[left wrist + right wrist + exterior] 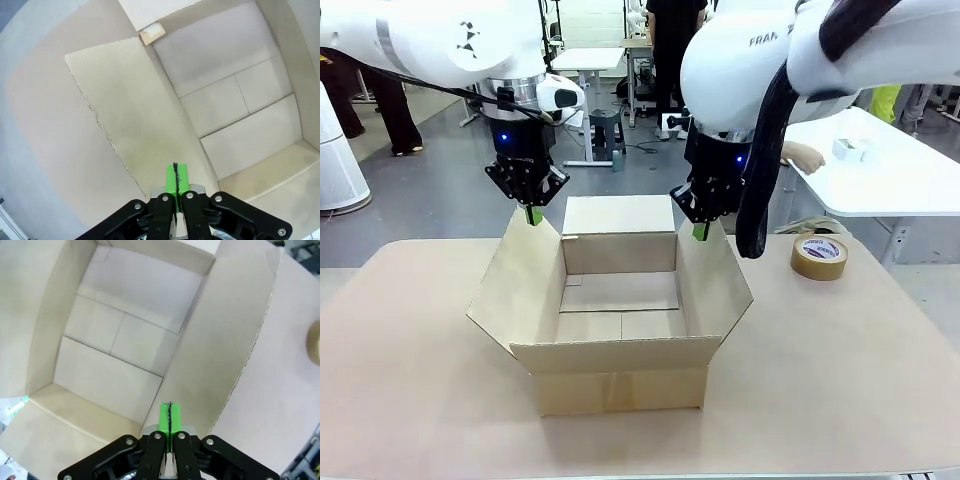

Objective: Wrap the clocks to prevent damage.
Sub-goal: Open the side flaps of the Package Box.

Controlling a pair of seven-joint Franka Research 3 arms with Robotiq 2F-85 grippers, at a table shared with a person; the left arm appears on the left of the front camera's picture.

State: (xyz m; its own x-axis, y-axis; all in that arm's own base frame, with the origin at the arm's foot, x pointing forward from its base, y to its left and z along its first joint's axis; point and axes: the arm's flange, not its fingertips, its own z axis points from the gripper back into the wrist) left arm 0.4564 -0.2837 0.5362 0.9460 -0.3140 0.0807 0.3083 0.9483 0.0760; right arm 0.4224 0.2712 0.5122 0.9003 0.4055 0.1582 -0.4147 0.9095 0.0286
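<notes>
The open cardboard box [620,385] stands on the table [410,400], flaps folded out, floor bare. The left gripper [532,216] hangs just above the left flap [515,285], the right gripper [700,232] just above the right flap [722,285]. Both have their pads pressed together and hold nothing. Where the clocks lie cannot be told. Expect light, stiff board that hinges at its creases: pinch a flap at its free edge
</notes>
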